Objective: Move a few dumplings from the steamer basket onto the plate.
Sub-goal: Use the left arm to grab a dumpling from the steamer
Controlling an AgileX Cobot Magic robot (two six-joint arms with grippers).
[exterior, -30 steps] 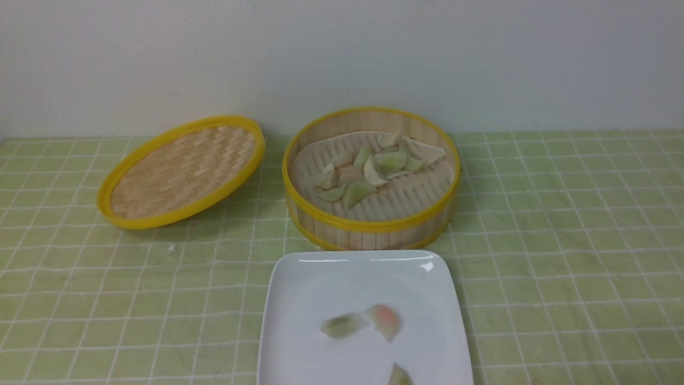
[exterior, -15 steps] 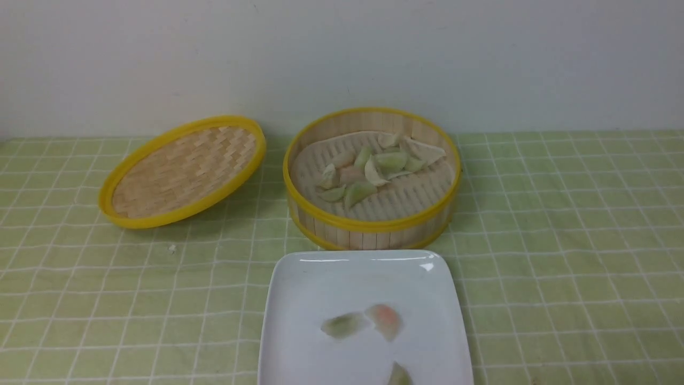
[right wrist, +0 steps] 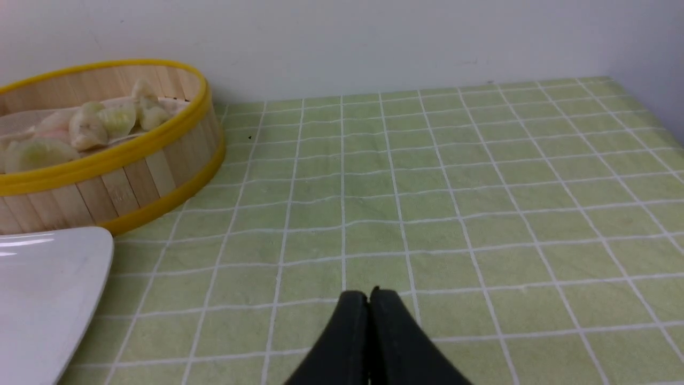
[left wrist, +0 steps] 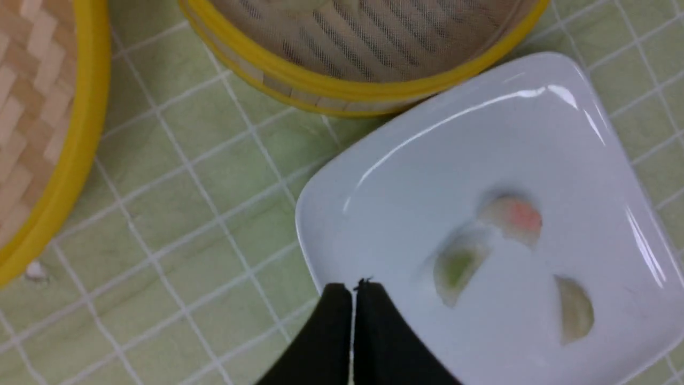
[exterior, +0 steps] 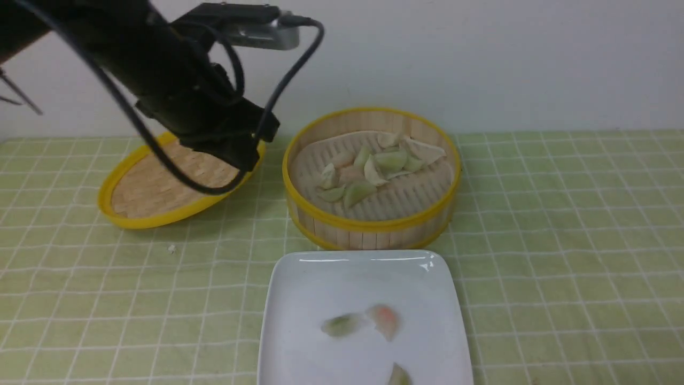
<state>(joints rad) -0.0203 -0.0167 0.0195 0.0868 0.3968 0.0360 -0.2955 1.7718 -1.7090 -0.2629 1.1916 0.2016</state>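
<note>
The steamer basket stands at the table's middle back with several pale green and whitish dumplings on its liner. The white square plate lies just in front of it and holds a green dumpling, a pinkish-orange one and a pale one at the frame's bottom edge. My left gripper hangs above the lid, left of the basket; in the left wrist view it is shut and empty, with the plate beyond it. My right gripper is shut and empty over bare cloth right of the plate.
The shallow woven lid leans tilted left of the basket, partly under my left arm. A green checked cloth covers the table. A white wall runs close behind the basket. A small white crumb lies in front of the lid.
My left arm has come into the front view from the upper left and now hangs over the lid. Basket, plate and dumplings have not moved.
</note>
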